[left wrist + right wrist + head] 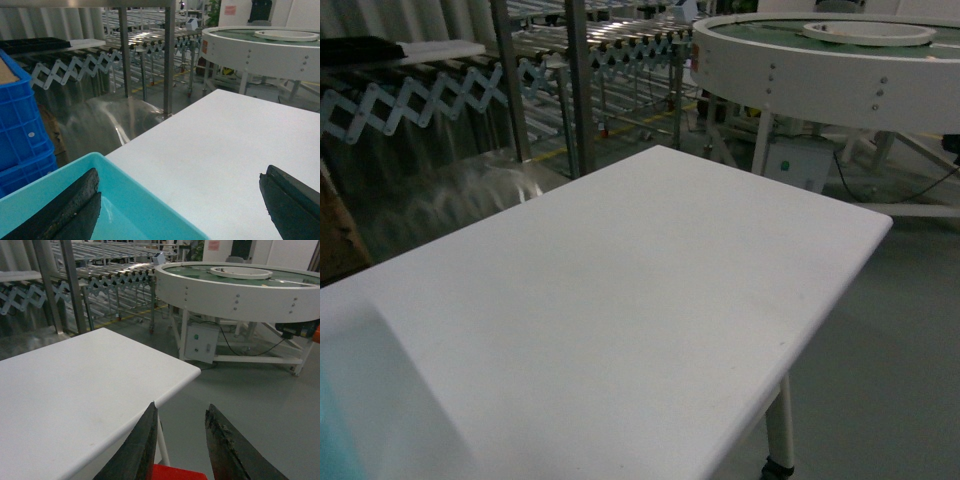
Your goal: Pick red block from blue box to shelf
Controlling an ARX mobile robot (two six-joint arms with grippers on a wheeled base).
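Reference landmark: the white table (620, 300).

Left gripper (180, 202): the jaws are spread wide. One dark finger (70, 210) is over the inside of the blue box (150, 210). The other finger is over the bare table top, off the box's rim. Nothing is held between them.

Blue box: it rests on the near left corner of the table. In the head view only a turquoise sliver (335, 440) shows at the lower left edge.

Right gripper (181, 407): the jaws are parted narrowly, and it cannot be told whether they grip anything. The gripper hangs just beyond the table's right edge, over the grey floor.

Red block: where it is cannot be told for certain. The visible part of the box interior shows only turquoise wall and floor. In the right wrist view a red patch (175, 474) fills the gap low between the right gripper's fingers, at the picture's bottom edge. It cannot be told whether this is the block or whether the fingers touch it.

Shelf (170, 55): its steel posts stand at the table's far left edge. Stacked royal-blue crates (20, 125) stand left of the table, beside the box.
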